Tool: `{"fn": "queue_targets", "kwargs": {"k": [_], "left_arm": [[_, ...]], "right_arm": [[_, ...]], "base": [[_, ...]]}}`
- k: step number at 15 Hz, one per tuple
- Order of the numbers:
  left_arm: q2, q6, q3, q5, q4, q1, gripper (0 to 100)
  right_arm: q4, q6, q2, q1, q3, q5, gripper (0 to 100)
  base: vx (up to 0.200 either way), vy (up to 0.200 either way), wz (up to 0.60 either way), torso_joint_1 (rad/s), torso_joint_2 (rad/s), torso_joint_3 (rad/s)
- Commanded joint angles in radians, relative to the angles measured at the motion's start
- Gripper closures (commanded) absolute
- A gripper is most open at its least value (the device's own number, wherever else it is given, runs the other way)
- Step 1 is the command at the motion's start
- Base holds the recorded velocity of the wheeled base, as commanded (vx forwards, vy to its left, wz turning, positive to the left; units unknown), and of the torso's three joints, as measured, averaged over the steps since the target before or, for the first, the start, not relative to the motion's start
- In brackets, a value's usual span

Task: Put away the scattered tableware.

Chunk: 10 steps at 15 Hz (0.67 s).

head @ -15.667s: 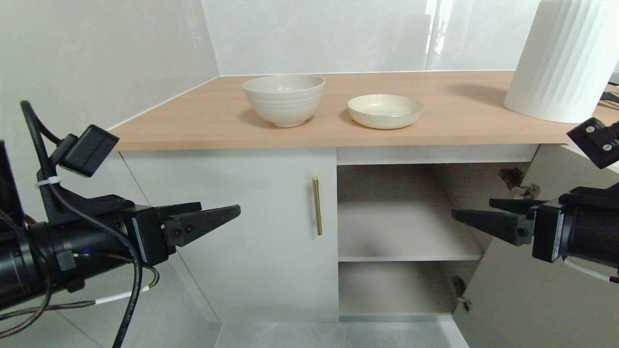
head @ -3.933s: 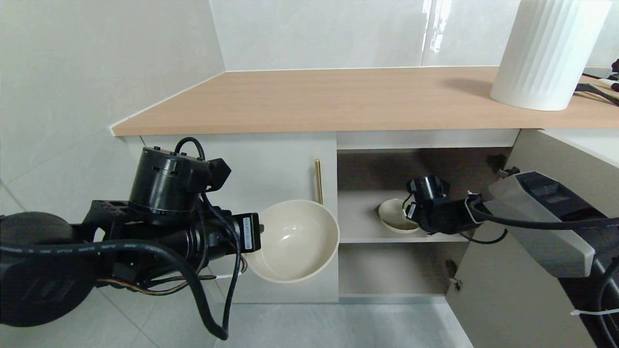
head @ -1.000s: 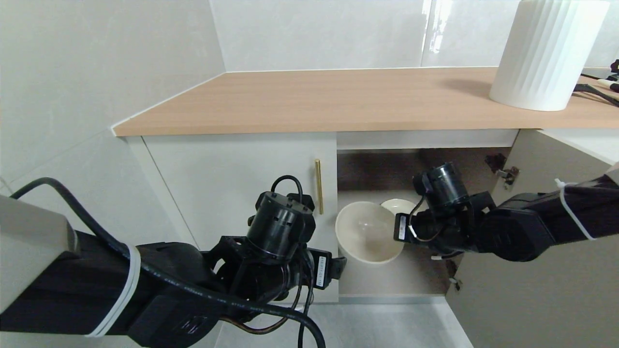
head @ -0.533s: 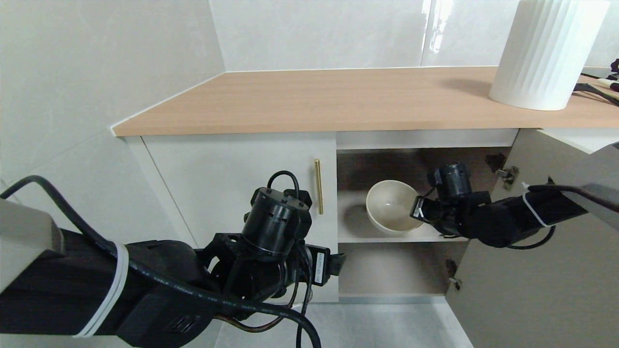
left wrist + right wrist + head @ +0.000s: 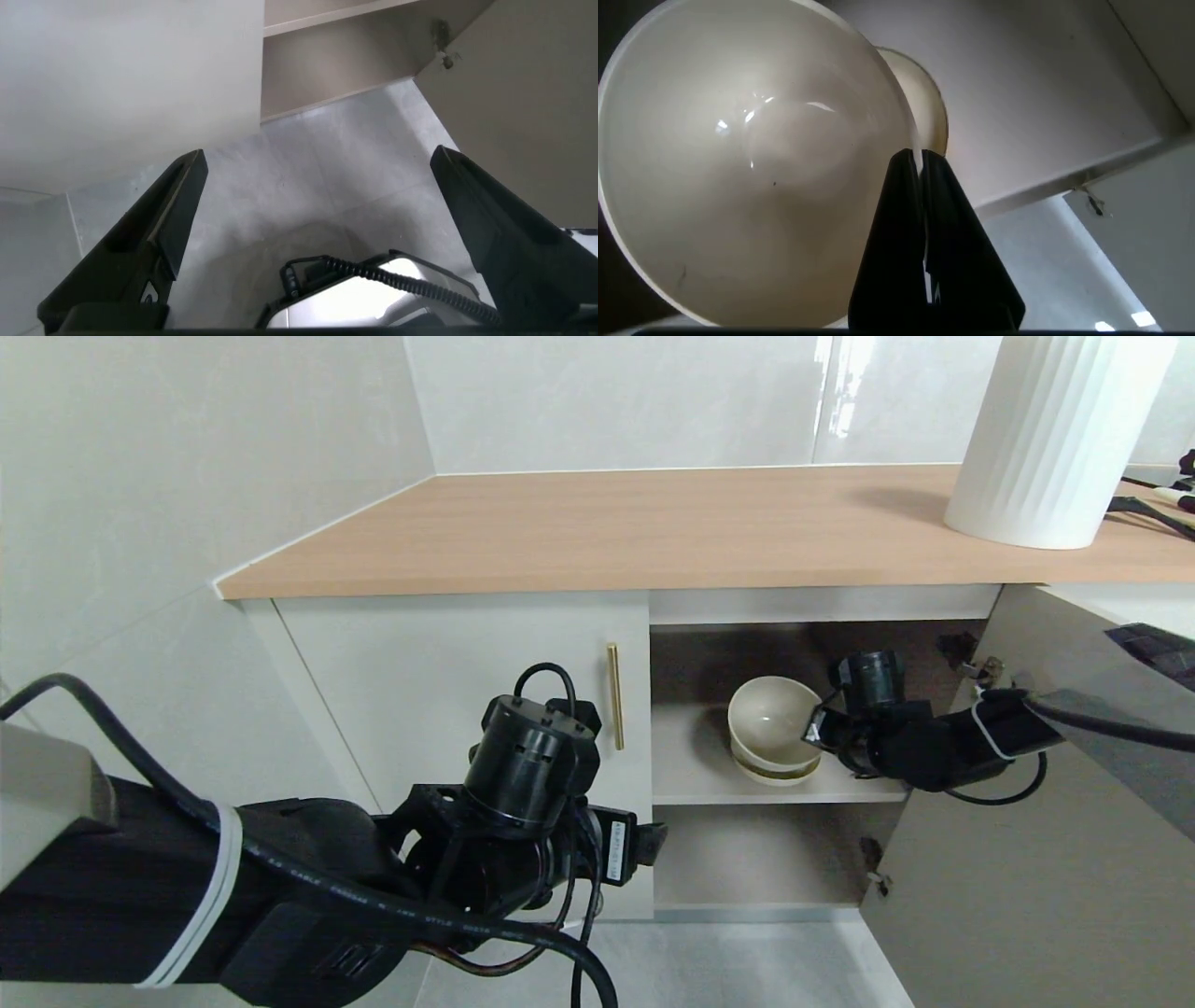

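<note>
A deep cream bowl [image 5: 767, 721] is inside the open cabinet, tilted and held just above a shallow cream dish [image 5: 782, 771] on the middle shelf [image 5: 691, 761]. My right gripper [image 5: 814, 728] reaches into the cabinet and is shut on the bowl's right rim. In the right wrist view its fingers [image 5: 920, 215] pinch the rim of the bowl [image 5: 757, 159], with the dish [image 5: 932, 103] just behind. My left gripper [image 5: 318, 238] is open and holds nothing. It hangs low over the floor, in front of the closed left door [image 5: 467, 709].
The closed door carries a brass handle [image 5: 613, 695]. The cabinet's right door [image 5: 1027, 840] stands swung open beside my right arm. A tall white ribbed container [image 5: 1060, 439] stands on the wooden countertop [image 5: 607, 527]. A lower shelf [image 5: 756, 873] sits under the middle one.
My right gripper has carried the bowl deeper into the cabinet and over the shallow dish. The left arm has moved down and to the side.
</note>
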Motion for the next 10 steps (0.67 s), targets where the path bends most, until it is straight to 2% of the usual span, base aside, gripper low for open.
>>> {"fn": "queue_targets", "kwargs": {"k": [1, 10], "left_arm": [[0.002, 0.0, 0.0, 0.001, -0.001, 0.001, 0], [0.007, -0.002, 0.002, 0.001, -0.001, 0.005, 0]], "right_arm": [[0.0, 0.0, 0.06, -0.017, -0.037, -0.004, 100], [0.004, -0.003, 0.103, -0.018, -0.09, -0.013, 100]], "base": [[0.0, 0.0, 0.0, 0.0, 0.0, 0.0], [0.0, 0.0, 0.0, 0.0, 0.0, 0.0]]}}
